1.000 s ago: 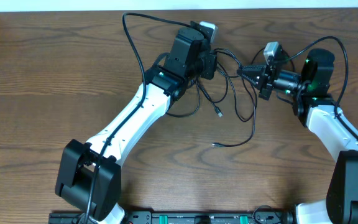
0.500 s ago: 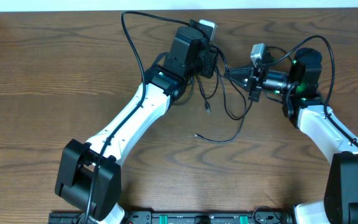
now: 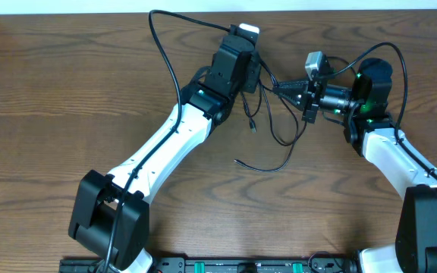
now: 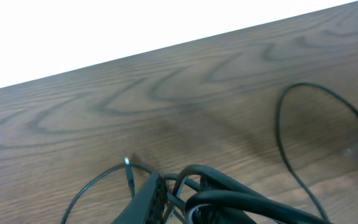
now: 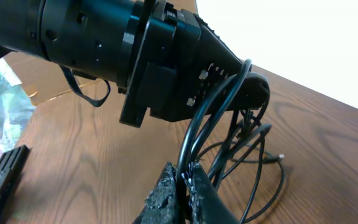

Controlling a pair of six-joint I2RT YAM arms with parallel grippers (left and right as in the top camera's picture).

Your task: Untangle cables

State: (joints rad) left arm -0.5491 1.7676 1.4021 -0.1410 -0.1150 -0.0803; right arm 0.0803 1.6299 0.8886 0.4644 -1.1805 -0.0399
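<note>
Several thin black cables [image 3: 282, 136] hang tangled between my two grippers and trail in loops onto the wooden table, with a loose end [image 3: 237, 161] toward the front. My left gripper [image 3: 255, 76] is at the far centre, shut on a bunch of the cables [image 4: 229, 198] beside its dark finger [image 4: 151, 199]; its other finger is hidden. My right gripper [image 3: 283, 89] faces it from the right. It is shut, and its fingers [image 5: 166, 186] pinch one black cable [image 5: 213, 115] that arcs up toward the left gripper. No white cord shows.
The left arm's black wrist body [image 5: 135, 56] fills the upper part of the right wrist view, close to the right gripper. The table's far edge [image 3: 317, 10] runs just behind both grippers. The left arm's own thick wire [image 3: 158, 38] loops up at the back.
The right gripper has moved left toward the left gripper with its cable. The loose loops and free end have slid left on the table. The left gripper has shifted slightly.
</note>
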